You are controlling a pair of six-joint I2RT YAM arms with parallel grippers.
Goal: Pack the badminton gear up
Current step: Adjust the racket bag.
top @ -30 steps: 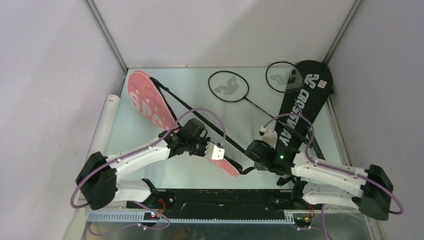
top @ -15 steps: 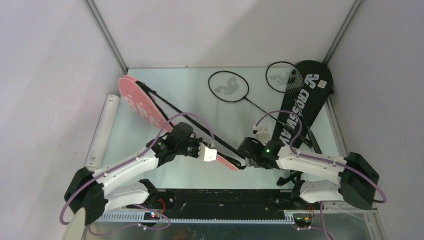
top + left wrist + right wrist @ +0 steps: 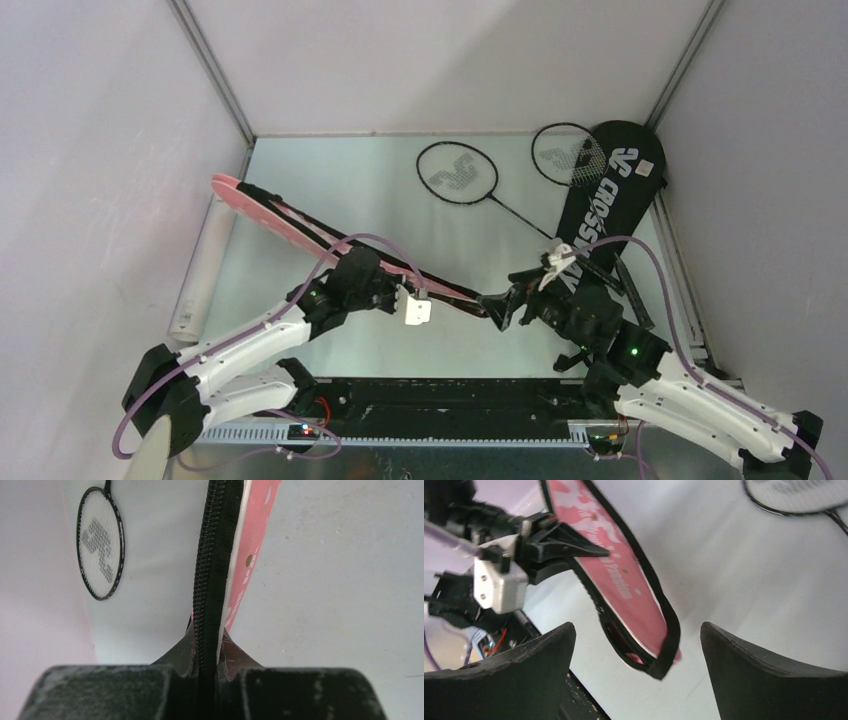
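Observation:
The pink bag [image 3: 300,225] stands tilted on its long edge across the table's left half, its black zip uppermost. My left gripper [image 3: 405,285] is shut on that zip edge near the narrow end, seen close up in the left wrist view [image 3: 207,647] with the pink bag [image 3: 252,540] running away from it. My right gripper [image 3: 505,303] is open, just off the bag's narrow tip. In the right wrist view my right gripper [image 3: 638,627] has the tip of the pink bag [image 3: 624,580] hanging between its spread fingers, touching neither. The black CROSSWAY bag [image 3: 605,190] lies at the back right.
Two black rackets [image 3: 457,172] [image 3: 568,155] lie at the back, the right one partly on the black bag. A long white tube [image 3: 200,265] lies along the left edge. The black mounting rail [image 3: 440,395] runs along the near edge.
My right gripper has opened and risen near the pink bag's narrow end. The left gripper has turned the bag onto its edge, its wide end swinging left.

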